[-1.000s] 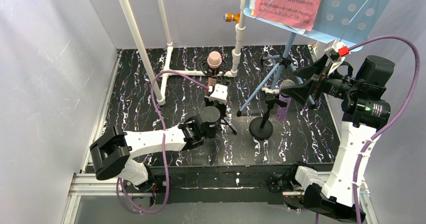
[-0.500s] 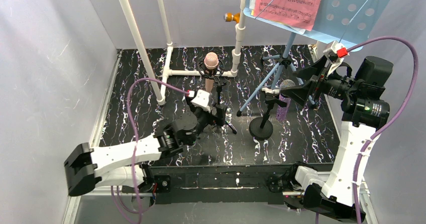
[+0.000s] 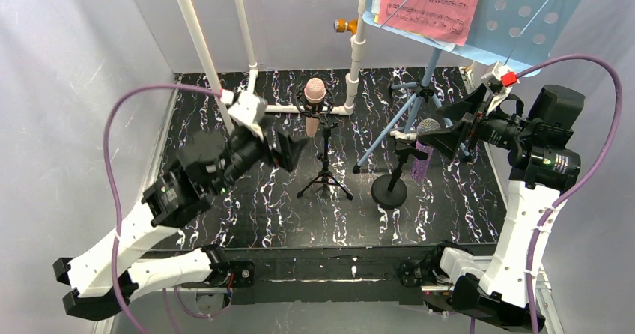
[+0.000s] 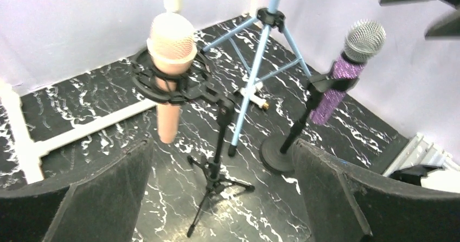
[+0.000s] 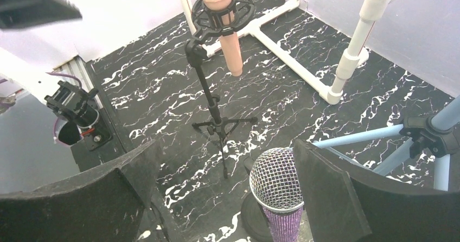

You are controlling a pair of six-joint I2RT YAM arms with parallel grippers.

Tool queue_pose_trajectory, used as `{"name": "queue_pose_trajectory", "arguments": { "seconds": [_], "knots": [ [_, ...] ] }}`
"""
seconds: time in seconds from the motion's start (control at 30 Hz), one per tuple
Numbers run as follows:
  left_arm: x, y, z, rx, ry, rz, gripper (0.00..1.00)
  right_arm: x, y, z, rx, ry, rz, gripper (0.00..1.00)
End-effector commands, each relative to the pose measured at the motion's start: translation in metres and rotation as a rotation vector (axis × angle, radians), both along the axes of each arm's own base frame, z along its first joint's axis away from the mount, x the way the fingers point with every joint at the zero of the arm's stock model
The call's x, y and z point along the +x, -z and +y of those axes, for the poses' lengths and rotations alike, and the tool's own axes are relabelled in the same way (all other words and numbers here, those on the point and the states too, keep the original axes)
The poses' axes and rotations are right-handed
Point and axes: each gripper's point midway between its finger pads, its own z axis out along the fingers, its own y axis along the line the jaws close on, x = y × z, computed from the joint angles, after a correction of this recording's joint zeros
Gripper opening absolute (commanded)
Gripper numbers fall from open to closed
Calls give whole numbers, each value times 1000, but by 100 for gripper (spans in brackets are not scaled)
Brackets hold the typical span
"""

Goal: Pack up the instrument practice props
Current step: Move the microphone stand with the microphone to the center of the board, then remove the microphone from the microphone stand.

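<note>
While both sets of jaws stand wide and empty, the left gripper [image 3: 293,150] hangs just left of the smooth pink microphone [image 3: 315,98], which is clipped upright in a 3-legged black tripod [image 3: 324,178]. The right gripper [image 3: 455,128] flanks the grey mesh head of the glittery purple microphone [image 3: 421,158] on its round base [image 3: 389,192]. Behind, a perforated light-blue rack [image 3: 524,19] carries pink sheet music [image 3: 430,1].

I see my black marbled tabletop [image 3: 299,225] carrying the black tripod stand [image 3: 324,184], the round-base stand [image 3: 389,192], the blue music-rack legs [image 4: 256,68] and the white pipe frame [image 5: 347,65].

No legible text; the pink sheet-music page [image 3: 430,1] shows only staves.
</note>
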Motion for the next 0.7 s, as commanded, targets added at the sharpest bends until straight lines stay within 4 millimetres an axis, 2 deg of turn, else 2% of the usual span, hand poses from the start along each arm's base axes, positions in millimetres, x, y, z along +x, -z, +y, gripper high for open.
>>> {"name": "queue_pose_trajectory", "arguments": {
  "seconds": [0.0, 0.17, 0.27, 0.4, 0.67],
  "knots": [
    [15, 7, 3, 99, 20, 146, 98, 1, -1, 0, 7, 1, -7, 100],
    [54, -20, -8, 71, -23, 199, 98, 0, -2, 1, 8, 5, -5, 100],
    [70, -34, -20, 72, -36, 204, 98, 0, -2, 1, 7, 6, -6, 100],
    [92, -32, -25, 102, -100, 215, 98, 0, -1, 1, 8, 7, -2, 100],
    [115, -23, -26, 172, -195, 219, 98, 1, 0, 0, 9, 7, 3, 100]
  ]
}}
